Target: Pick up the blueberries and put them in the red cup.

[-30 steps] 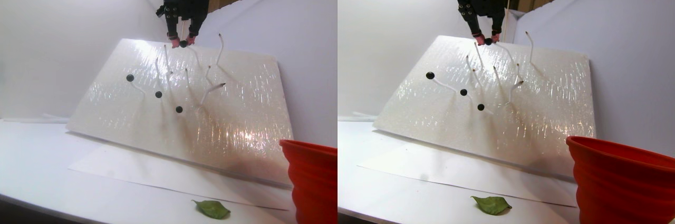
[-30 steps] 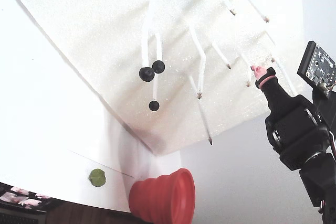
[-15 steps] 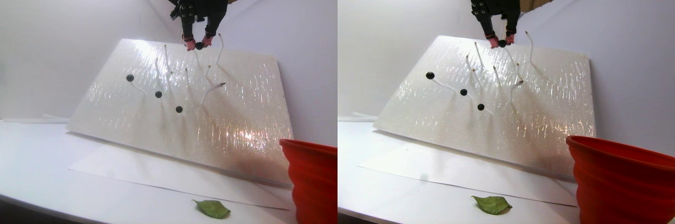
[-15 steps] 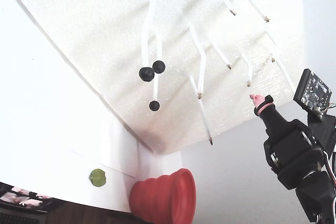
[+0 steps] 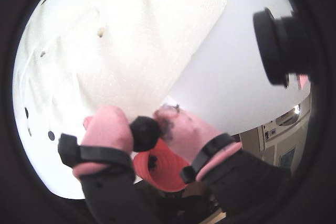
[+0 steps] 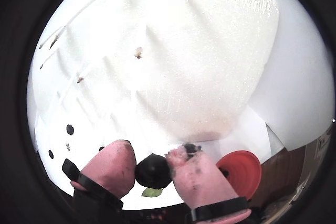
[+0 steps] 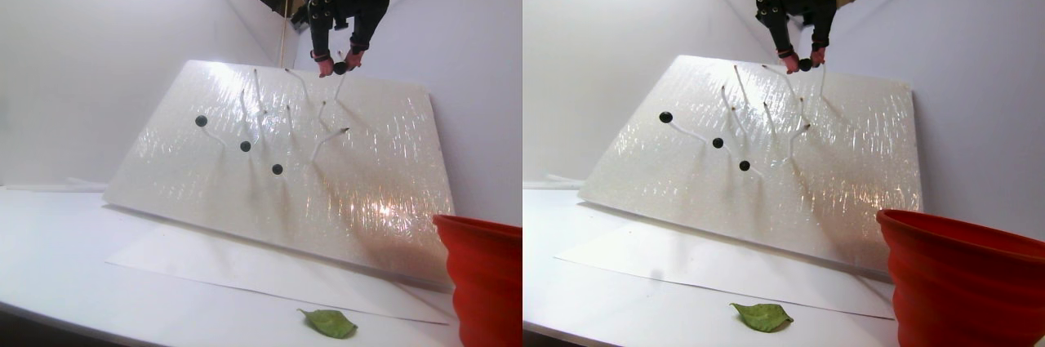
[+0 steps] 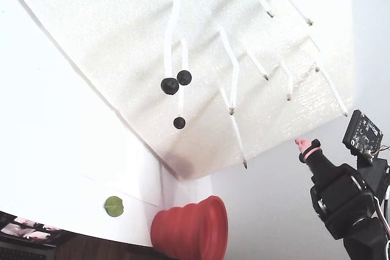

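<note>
Pink fingertips (image 6: 113,163) of the gripper (image 6: 153,170) pinch one of the blueberries (image 6: 153,171), high by the white board's (image 7: 326,175) top edge, well apart from the red cup (image 6: 240,167), so a slack squeeze in transit could drop it short.

A makeshift indoor test booth: plain white walls (image 7: 98,53) enclose a white worktop (image 7: 65,241) and a leaning foam board (image 7: 343,159), with room furniture (image 5: 281,135) just visible outside.
</note>
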Motion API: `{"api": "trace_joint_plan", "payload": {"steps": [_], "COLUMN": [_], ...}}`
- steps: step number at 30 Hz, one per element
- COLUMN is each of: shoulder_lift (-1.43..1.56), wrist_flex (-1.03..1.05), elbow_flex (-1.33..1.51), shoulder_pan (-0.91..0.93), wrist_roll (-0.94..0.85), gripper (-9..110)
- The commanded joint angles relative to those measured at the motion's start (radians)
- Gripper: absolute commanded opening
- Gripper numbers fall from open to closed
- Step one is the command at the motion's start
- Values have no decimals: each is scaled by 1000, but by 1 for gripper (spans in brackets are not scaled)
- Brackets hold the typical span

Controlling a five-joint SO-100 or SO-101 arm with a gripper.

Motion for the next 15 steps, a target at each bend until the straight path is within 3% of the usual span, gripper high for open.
{"api": "trace_joint_plan", "payload": {"steps": [1, 15], "shoulder_lift": [126, 132], "wrist_flex": [0, 29], "elbow_flex": [-6, 17], "shoulder_pan": [55, 186], "wrist_roll": [-17, -49], "gripper": [11, 11]}}
